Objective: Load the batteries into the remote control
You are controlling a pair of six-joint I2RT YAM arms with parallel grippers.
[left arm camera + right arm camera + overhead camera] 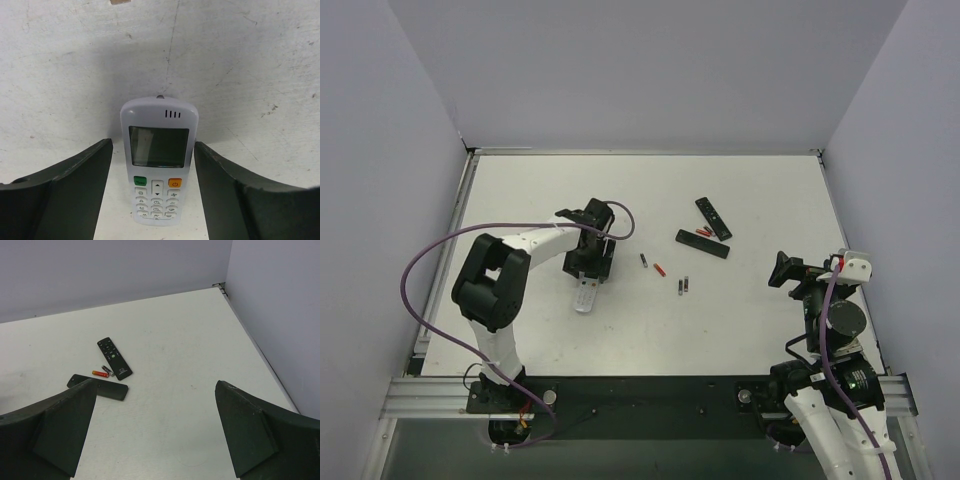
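A white remote (585, 298) with a screen and buttons lies face up left of centre. My left gripper (588, 265) is open and low over it. In the left wrist view its fingers (75, 190) stand on either side of the remote (158, 160) with small gaps. A black remote (713, 217) and a black flat bar (703, 243) lie right of centre. Between them lie a red battery (100, 373) and a dark one (108, 370). A dark battery (643, 260), a red one (660, 269) and two dark ones (683, 286) lie mid-table. My right gripper (782, 270) is open and empty.
The white table (760, 180) has grey walls on the left, back and right. A purple cable (430, 260) loops off the left arm. The right wrist view shows the black remote (114, 358) and black bar (100, 387) far ahead of the right gripper (155, 440).
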